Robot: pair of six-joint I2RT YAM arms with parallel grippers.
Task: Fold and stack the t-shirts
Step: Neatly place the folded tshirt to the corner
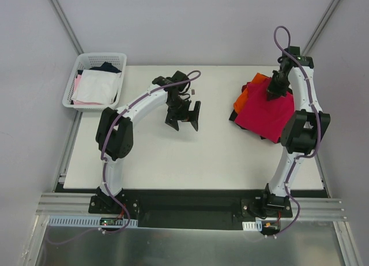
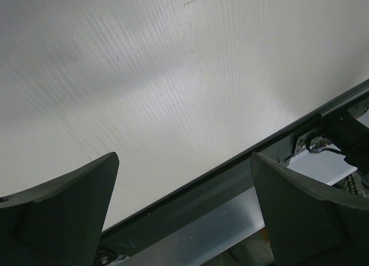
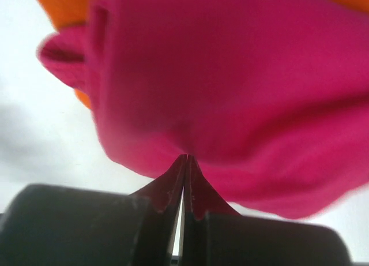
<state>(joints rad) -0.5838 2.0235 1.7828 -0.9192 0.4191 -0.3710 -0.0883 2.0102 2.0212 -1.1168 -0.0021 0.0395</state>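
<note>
The crimson-magenta t-shirt (image 1: 264, 115) lies folded on top of a pile at the table's right, over the orange t-shirt (image 1: 246, 93). A dark edge of the black t-shirt (image 1: 233, 116) shows under them. My right gripper (image 1: 274, 90) is at the pile's far edge, shut on a pinch of the crimson cloth. In the right wrist view the fingertips (image 3: 185, 157) meet on the crimson shirt (image 3: 230, 75), with orange (image 3: 60, 6) behind it. My left gripper (image 1: 183, 123) hangs open and empty over the bare middle of the table (image 1: 173, 162), apart from the pile. In the left wrist view (image 2: 184, 162) nothing is between its fingers.
A white mesh basket (image 1: 86, 60) with white (image 1: 95, 87) and pink (image 1: 77, 83) garments stands at the table's far left corner. The table's near edge and the dark rail (image 2: 230, 173) show in the left wrist view.
</note>
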